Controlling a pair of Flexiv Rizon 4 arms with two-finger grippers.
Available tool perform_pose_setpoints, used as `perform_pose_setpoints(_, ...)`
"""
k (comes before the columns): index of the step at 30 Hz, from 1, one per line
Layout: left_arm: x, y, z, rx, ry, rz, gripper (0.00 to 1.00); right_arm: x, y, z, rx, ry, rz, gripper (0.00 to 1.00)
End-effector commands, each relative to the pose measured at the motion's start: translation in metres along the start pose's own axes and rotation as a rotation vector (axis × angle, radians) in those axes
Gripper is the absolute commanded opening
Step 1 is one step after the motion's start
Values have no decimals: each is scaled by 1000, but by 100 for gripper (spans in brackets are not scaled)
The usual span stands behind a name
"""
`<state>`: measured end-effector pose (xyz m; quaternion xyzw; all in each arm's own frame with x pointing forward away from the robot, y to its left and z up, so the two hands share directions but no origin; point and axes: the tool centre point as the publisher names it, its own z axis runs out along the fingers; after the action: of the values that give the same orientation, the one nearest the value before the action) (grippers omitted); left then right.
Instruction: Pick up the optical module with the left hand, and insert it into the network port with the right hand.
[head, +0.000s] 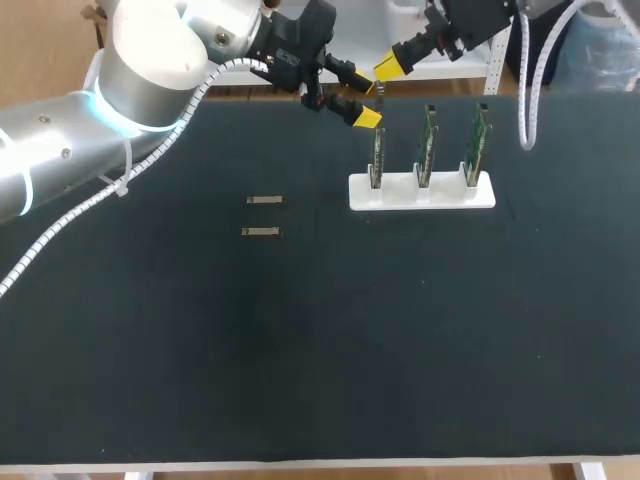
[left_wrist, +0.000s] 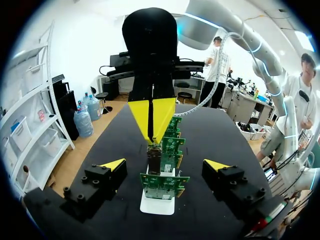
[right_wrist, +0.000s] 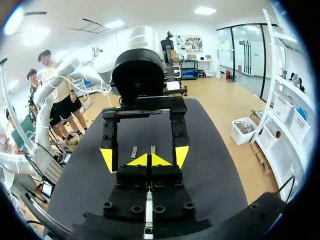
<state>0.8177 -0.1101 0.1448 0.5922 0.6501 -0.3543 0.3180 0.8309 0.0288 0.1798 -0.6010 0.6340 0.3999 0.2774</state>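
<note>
While both arms hung over the far edge, desk (head: 320, 350): a dark surface that carried everything below.
Left arm (head: 150, 60): came in from 9 o'clock and stretched toward 12 o'clock.
Right arm (head: 475, 22): entered from 1 o'clock and pointed down toward the left one.
White holder (head: 420, 192): lay at 1 o'clock from the desk's middle, with three slots in a row.
Circuit boards (head: 426, 145): three green ones stood upright in the holder, one per slot.
Left end effector (head: 362, 98) (left_wrist: 164, 165): fingers were spread wide and held nothing; they hung above the leftmost board, on either side of the optical module without touching it.
Right end effector (head: 390, 68) (left_wrist: 152, 132) (right_wrist: 150, 160): yellow tips were pressed together, pinching the top of the optical module.
Optical module (left_wrist: 154, 152): hung upright from the right end effector, directly over the leftmost board, with its lower end at the board's top edge. Whether the two touched could not be told.
Spare modules (head: 265, 201) (head: 261, 232): two lay flat at 11 o'clock from the desk's middle, one just nearer than the other, well apart from the holder.
</note>
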Motion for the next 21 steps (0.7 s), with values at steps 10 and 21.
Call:
perform_pose_setpoints(10, 0, 0, 0, -1, 1, 1, 100, 4, -10, 1, -347, 4, 14, 0)
perform_pose_setpoints(21, 0, 0, 0, -1, 1, 1, 100, 10, -11, 6, -360, 8, 30, 0)
